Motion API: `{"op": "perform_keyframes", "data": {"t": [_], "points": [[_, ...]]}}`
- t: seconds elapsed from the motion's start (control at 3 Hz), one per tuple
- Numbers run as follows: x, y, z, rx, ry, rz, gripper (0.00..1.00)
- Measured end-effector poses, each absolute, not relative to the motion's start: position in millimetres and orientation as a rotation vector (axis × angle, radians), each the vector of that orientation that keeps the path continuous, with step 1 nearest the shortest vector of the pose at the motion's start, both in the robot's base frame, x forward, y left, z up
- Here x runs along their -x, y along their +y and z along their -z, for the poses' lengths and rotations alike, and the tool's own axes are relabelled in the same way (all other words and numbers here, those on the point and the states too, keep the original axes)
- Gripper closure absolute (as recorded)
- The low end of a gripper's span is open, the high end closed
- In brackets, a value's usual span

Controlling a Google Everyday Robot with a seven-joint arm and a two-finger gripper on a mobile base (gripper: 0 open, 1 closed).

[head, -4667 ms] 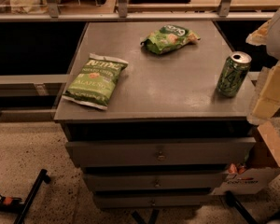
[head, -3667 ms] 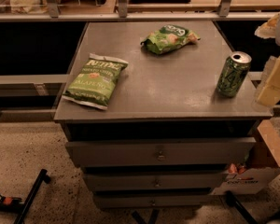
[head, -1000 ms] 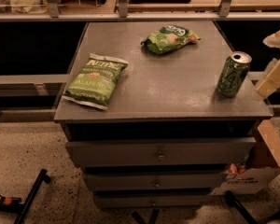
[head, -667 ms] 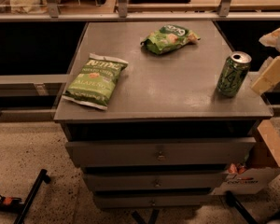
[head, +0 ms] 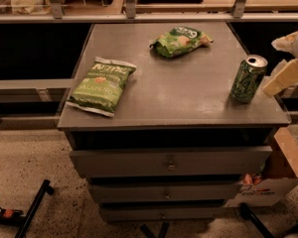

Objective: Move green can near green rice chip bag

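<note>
The grey tabletop of the drawer cabinet carries everything. A jalapeño chip bag lies at its front left, and the green rice chip bag lies at the back centre. The green can stands upright near the front right corner, well apart from that bag. The gripper hovers just beside the can on its right, off the tabletop's edge, so the can lies directly left of it. The gripper is open.
</note>
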State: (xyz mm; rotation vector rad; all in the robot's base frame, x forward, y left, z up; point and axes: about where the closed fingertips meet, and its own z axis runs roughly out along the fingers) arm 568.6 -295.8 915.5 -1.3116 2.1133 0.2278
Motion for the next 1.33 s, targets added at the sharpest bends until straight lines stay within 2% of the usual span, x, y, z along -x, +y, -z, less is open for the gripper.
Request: {"op": "perform_keyframes", "data": {"t": [1.33], "points": [[-598,-302,-887,1.17,2.061,-0.325,0.0]]}}
